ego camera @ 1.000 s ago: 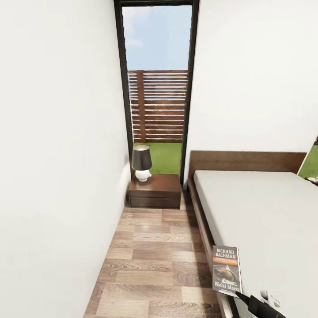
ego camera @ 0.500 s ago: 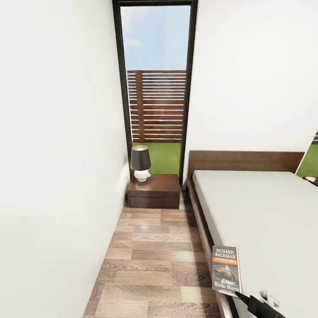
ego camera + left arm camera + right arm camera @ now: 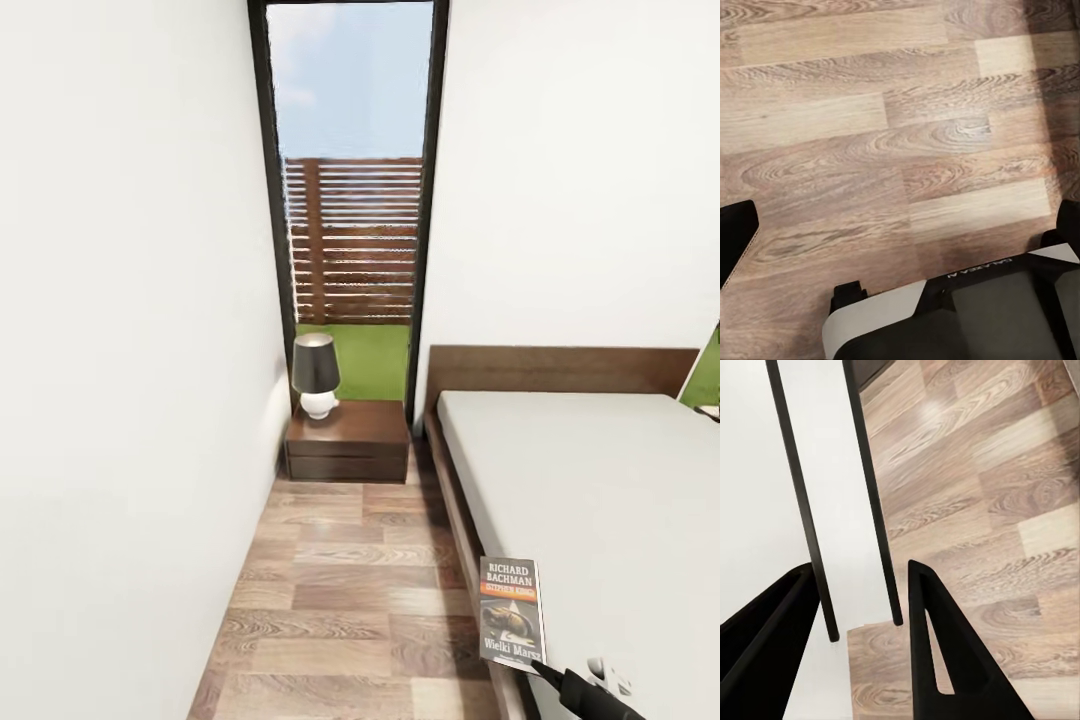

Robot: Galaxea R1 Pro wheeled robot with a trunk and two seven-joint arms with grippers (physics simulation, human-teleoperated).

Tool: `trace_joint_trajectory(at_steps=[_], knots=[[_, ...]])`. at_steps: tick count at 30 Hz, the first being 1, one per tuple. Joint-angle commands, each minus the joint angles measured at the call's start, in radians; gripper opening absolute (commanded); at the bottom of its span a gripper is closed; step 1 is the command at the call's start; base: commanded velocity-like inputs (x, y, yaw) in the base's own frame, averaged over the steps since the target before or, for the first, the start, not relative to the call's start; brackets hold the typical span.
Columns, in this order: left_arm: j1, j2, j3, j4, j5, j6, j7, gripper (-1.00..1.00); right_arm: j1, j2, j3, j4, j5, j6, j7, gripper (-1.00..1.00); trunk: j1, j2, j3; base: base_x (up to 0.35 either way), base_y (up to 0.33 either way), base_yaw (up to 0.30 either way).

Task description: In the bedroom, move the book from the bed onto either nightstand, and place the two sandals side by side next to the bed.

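The book, dark grey with "RICHARD BACHMAN" and an orange band, hangs over the bed's near left edge. My right gripper is shut on its lower corner. In the right wrist view the book runs edge-on between the two black fingers of the right gripper. The bed has a white mattress and a brown headboard. The nightstand stands under the window and carries a lamp. My left gripper hangs open over the plank floor. The sandals are out of view.
A narrow strip of wood-plank floor runs between the white wall on the left and the bed frame. A tall dark-framed window closes the far end. My own base shows below the left wrist.
The whole head picture has shifted: the camera has moved, and the nightstand and window look slightly larger and further left. The book and my right gripper keep their place in the picture.
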Motion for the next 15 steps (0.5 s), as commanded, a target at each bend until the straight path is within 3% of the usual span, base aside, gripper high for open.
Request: trace_joint_trajectory(at_steps=[1, 7, 15], knots=[[-0.001, 0.000, 0.006, 0.001, -0.010, -0.004, -0.003, 1.00, -0.001, 0.000, -0.004, 0.000, -0.005, 0.006, 0.003, -1.00, 0.001, -0.002, -0.002, 0.325, 0.000, -0.108], [-0.001, 0.000, 0.007, 0.000, -0.010, -0.004, -0.003, 1.00, -0.001, 0.000, -0.004, 0.000, -0.005, 0.006, 0.003, -1.00, 0.001, -0.002, -0.002, 0.305, 0.000, -0.161], [-0.001, 0.000, 0.008, 0.000, -0.010, -0.004, -0.003, 1.00, -0.001, 0.000, -0.004, 0.000, -0.005, 0.006, 0.003, -1.00, 0.001, -0.002, -0.002, 0.195, 0.000, -0.035]])
